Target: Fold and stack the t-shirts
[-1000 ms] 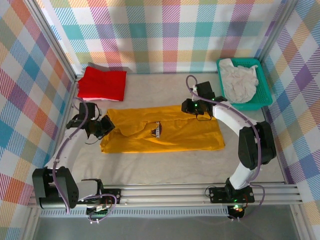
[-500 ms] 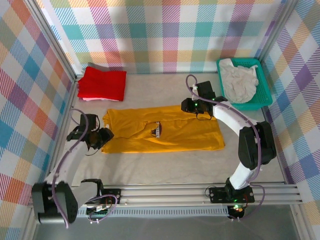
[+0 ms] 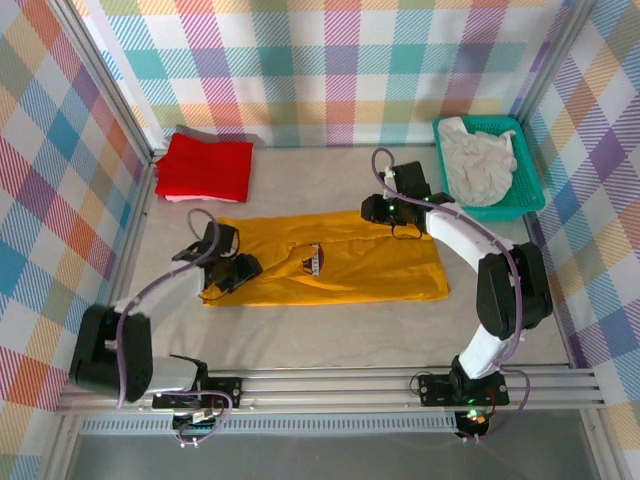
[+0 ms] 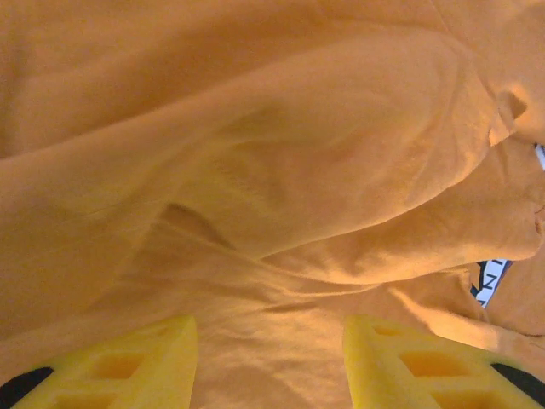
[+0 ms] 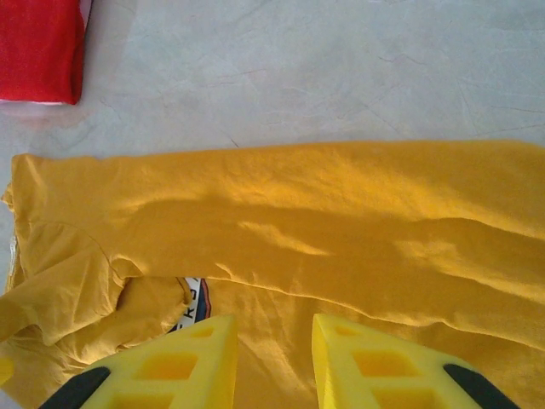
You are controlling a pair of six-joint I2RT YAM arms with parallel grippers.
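From above, the yellow shirt [image 3: 340, 265] is seen spread across the middle of the table [image 3: 300, 335], folded into a long band with a strip of its logo [image 3: 313, 262] showing. The red shirt [image 3: 205, 168] is laid folded beyond the yellow shirt's left end, apart from it. The white shirt [image 3: 480, 160] is bunched in the basket [image 3: 530, 207], beyond the yellow shirt's right end. The left gripper [image 3: 243, 270] is placed over the yellow shirt's left end, and the right gripper [image 3: 372, 210] at its far edge.

In the left wrist view, the left gripper [image 4: 268, 341] is held close above the yellow shirt [image 4: 281, 170]. Its fingers [image 4: 136, 371] are parted fairly wide, and nothing is gripped.

In the right wrist view, the right gripper [image 5: 272, 332] is held over the yellow shirt [image 5: 341, 230]. Its fingers [image 5: 366, 362] are set narrowly apart, with nothing pinched. The red shirt [image 5: 38, 47] is seen past the yellow shirt's far edge, with bare table [image 5: 298, 77] between.
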